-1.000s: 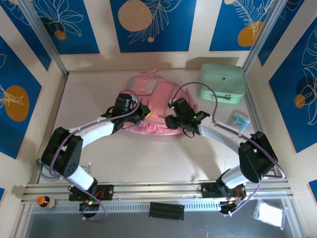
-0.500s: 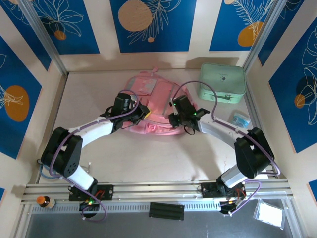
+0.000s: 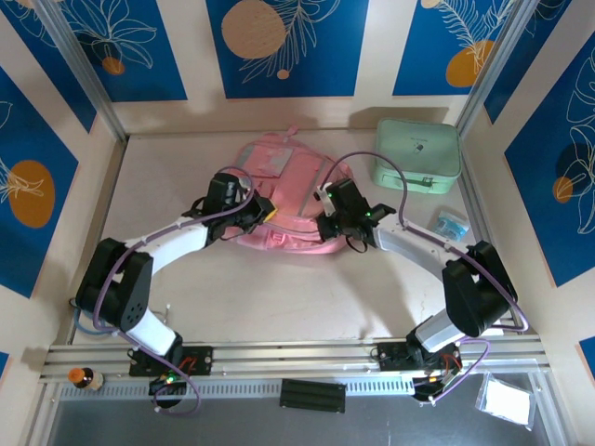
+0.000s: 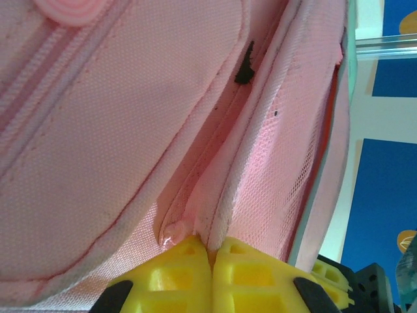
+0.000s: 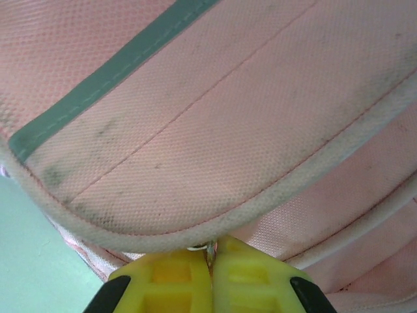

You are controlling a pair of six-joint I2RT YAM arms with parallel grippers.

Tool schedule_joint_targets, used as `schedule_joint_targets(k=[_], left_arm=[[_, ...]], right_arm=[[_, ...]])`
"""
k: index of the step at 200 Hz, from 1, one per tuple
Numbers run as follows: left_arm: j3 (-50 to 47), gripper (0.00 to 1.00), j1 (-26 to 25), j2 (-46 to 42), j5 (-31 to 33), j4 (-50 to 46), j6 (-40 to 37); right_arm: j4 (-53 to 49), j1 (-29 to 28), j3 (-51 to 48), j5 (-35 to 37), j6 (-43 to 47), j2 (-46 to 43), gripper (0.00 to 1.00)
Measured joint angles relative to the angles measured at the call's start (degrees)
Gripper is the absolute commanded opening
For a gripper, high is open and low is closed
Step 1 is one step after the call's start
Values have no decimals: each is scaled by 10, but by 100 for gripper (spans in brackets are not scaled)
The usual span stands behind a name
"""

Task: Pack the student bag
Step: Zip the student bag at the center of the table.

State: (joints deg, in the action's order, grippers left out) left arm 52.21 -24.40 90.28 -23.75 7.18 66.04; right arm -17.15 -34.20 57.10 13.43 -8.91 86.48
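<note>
The pink student bag [image 3: 290,190] lies flat in the middle of the table, between both arms. My left gripper [image 3: 268,213] is at the bag's left side. In the left wrist view its yellow fingertips [image 4: 189,264] are shut on a pale piped seam [image 4: 221,208] of the bag [image 4: 117,117]. My right gripper [image 3: 323,223] is at the bag's near right edge. Its fingertips [image 5: 179,274] are shut on a small metal piece [image 5: 210,247] under the bag's grey-piped flap [image 5: 195,130], which has a grey strip [image 5: 111,72].
A mint green hard case [image 3: 416,155] stands at the back right, close to the bag. A small blue packet [image 3: 450,224] lies right of my right arm. Metal frame posts run along both sides. A black part [image 3: 312,395] sits on the near rail.
My right gripper has closed on the bag's edge and moved slightly toward the back. My left gripper, still shut on the bag, has shifted a little to the left.
</note>
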Motion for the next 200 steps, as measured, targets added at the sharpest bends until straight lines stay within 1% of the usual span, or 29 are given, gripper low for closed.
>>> schedule_joint_targets(k=[21, 31, 36, 45, 64, 97, 133, 175, 188, 200], left_arm=[[0, 26, 17, -7, -2, -20, -19], [-1, 41, 26, -19, 12, -32, -23], [-3, 47, 32, -29, 19, -38, -31], [-8, 52, 42, -50, 36, -46, -32], [-33, 59, 54, -108, 70, -59, -35], [-92, 61, 61, -183, 109, -69, -24], [-136, 60, 62, -208, 118, -72, 5], [-137, 51, 62, -194, 90, -37, 30], [-137, 46, 62, -180, 83, -27, 35], [-136, 40, 62, -169, 77, -21, 40]], right_arm=[[3, -22, 8, -1, 10, 7, 0], [4, -38, 15, 3, 14, 14, 0], [4, -45, 19, 5, 15, 19, 0], [3, -55, 28, 7, 15, 29, 0], [0, -77, 57, 4, 15, 59, 0], [10, -119, 123, -17, 14, 119, 0], [30, -144, 169, -56, 1, 162, 0], [31, -152, 186, -83, -18, 179, 0], [31, -152, 186, -85, -21, 179, 0], [31, -152, 186, -85, -23, 179, 0]])
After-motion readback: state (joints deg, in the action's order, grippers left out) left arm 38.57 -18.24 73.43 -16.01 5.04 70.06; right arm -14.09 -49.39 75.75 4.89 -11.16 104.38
